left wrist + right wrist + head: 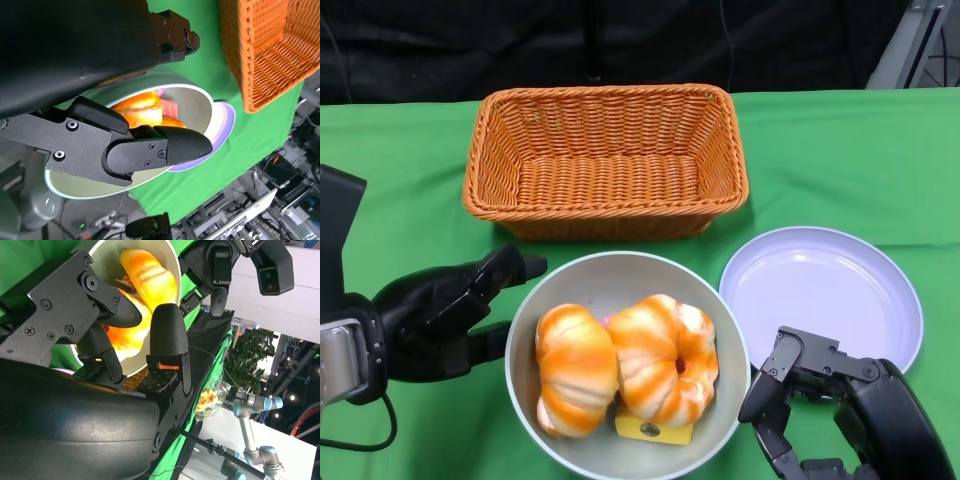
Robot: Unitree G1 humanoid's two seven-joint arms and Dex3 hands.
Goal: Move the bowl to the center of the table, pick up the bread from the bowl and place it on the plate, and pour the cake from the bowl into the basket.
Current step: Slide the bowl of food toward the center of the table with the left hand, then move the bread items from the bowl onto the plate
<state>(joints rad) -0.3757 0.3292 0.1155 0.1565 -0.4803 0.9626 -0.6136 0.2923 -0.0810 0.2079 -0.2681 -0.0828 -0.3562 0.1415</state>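
On a green table (400, 140), the bowl (715, 330) sits centred; the left hand (440, 315) hovers open and the right hand (810, 400) closed, both empty. The bread (575, 370) wants a gentle grip from above.

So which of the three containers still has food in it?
The grey bowl, holding two bread rolls; the basket and plate hold nothing.

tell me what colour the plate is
The plate is pale lilac, almost white, with a slightly darker rim; the head view shows it best.
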